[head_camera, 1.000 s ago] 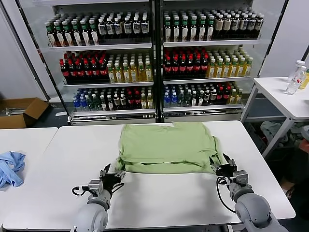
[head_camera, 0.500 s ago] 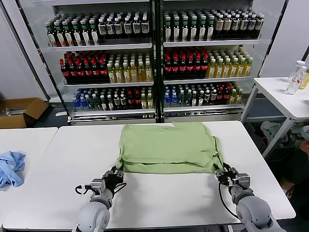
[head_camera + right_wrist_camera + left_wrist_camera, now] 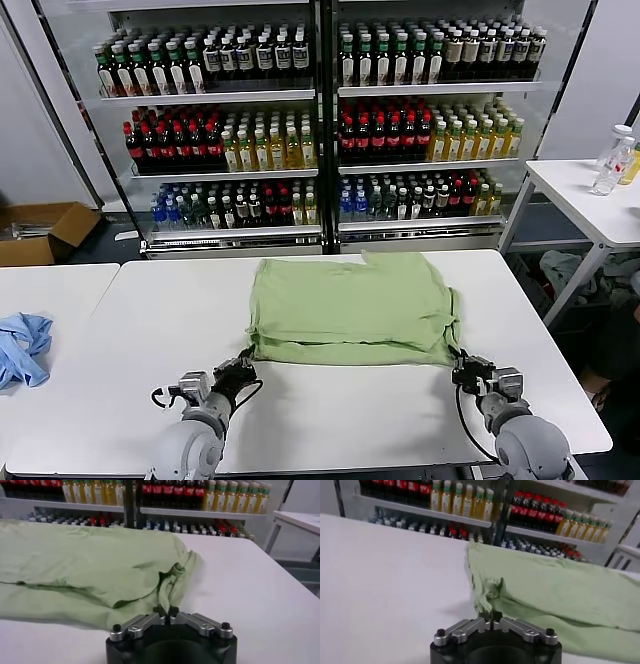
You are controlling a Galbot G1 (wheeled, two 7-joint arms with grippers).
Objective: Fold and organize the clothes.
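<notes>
Head view: the green shirt (image 3: 350, 310) is pinched at both near corners by the closed left pincer (image 3: 243, 367) and right pincer (image 3: 462, 366); uneven pulling could skew it.

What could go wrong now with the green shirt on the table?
1. The left tool and right tool, both shut, sit at the near corners of the polo shirt; whether either grips cloth is unclear, so a corner may slip.
2. Uneven pulling could skew the fold.
</notes>
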